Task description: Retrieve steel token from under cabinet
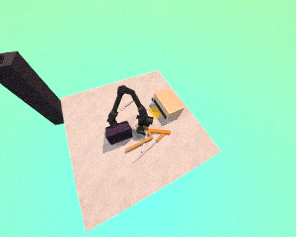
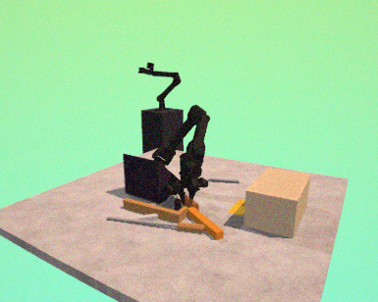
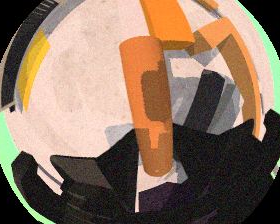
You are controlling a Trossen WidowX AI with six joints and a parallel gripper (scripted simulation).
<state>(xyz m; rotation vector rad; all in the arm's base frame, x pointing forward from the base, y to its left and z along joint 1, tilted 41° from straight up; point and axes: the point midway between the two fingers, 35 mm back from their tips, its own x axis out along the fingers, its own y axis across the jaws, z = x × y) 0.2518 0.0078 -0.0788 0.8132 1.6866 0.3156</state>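
Green fading to turquoise surrounds the square bench [image 1: 105,188] [image 2: 76,230], whose pinkish-grey top is mottled like stone. A matte black column [image 1: 28,86] [image 2: 156,129] bearing a thin jointed arm stands beyond its edge. On the bench are a pale tan, box-shaped cabinet [image 1: 169,101] [image 2: 269,203], a black jointed arm [image 1: 123,89] [image 2: 197,114] and a dark purplish block [image 1: 118,133] [image 2: 140,177]. Square-edged orange bars [image 1: 160,131] [image 2: 154,208] [image 3: 170,22] lie near a slim grey rod [image 1: 144,152] [image 2: 141,223] with an orange grip; another grey rod [image 1: 128,105] [image 2: 224,181] lies farther back. The tool [image 1: 141,130] [image 2: 186,198] [image 3: 152,129] is clamped on a smooth, round orange handle [image 3: 145,75]; what that handle belongs to is hard to make out. A flat yellow patch [image 1: 155,111] [image 2: 239,207] [image 3: 35,70] marks the area before the cabinet. The steel token is out of sight, so its exact place cannot be told.
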